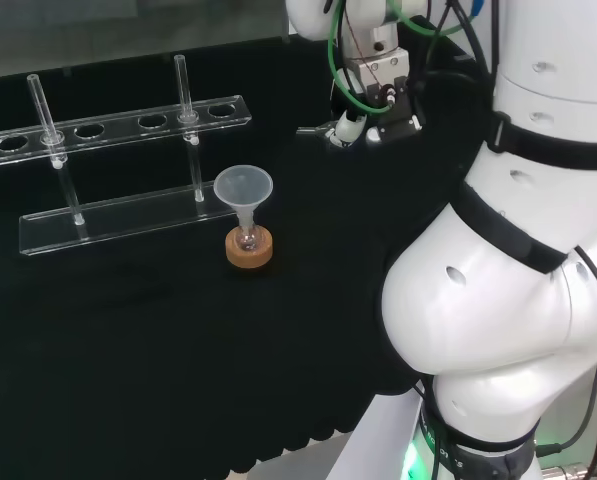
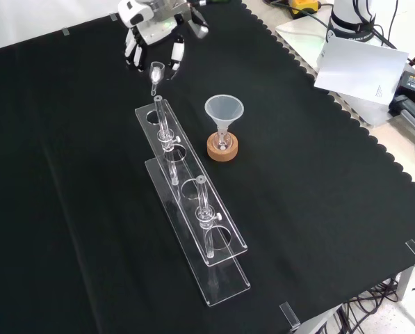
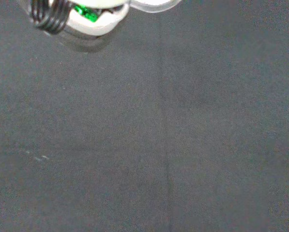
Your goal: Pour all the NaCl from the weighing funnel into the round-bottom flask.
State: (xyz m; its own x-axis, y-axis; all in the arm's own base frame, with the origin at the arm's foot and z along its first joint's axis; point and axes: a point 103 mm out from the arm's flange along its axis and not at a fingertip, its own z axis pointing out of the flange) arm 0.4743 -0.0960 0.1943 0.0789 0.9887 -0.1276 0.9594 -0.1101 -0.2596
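In the front view, going from the left, my hand hangs at the top of the picture above the black cloth, its fingers curled downward around a small clear weighing funnel whose narrow stem points down toward the far end of the rack; I cannot tell whether anything is inside it. Just below and to the right of it lies the long clear test tube rack, running diagonally toward the lower right, with two glass tubes standing upright in its holes. To the right of the rack, near but apart from it, the round-bottom flask sits in a cork ring stand, with a wide translucent funnel resting upright in its neck. My hand is well apart from the flask, off to its upper left. In the head view the rack lies at the left, the funnel and cork ring stand at centre, and my white arm links rise at the right. In the wrist view, grey-black cloth lies below.
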